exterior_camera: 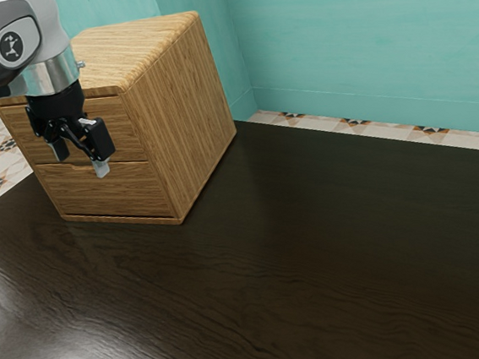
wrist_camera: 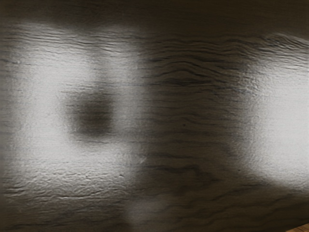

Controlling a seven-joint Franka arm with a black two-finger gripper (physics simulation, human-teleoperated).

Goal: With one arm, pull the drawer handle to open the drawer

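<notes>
Cabinet (exterior_camera: 178,109): set on the dark table (exterior_camera: 316,265) at the exterior view's upper left, near the teal wall (exterior_camera: 361,32).
Top drawer (exterior_camera: 129,131): its front is seen flush with the cabinet face.
Bottom drawer (exterior_camera: 130,190): directly beneath, also flush.
Claw (exterior_camera: 81,161): held in front of the top drawer's face and pointed down, with its tips at the seam between the two drawers.
Fingers (exterior_camera: 101,166): spread apart; nothing is seen clamped between them.
Handle: cannot be made out behind the claw.
Table under the hand (wrist_camera: 193,121): dark wood grain with bright reflections is seen in the wrist view.
</notes>
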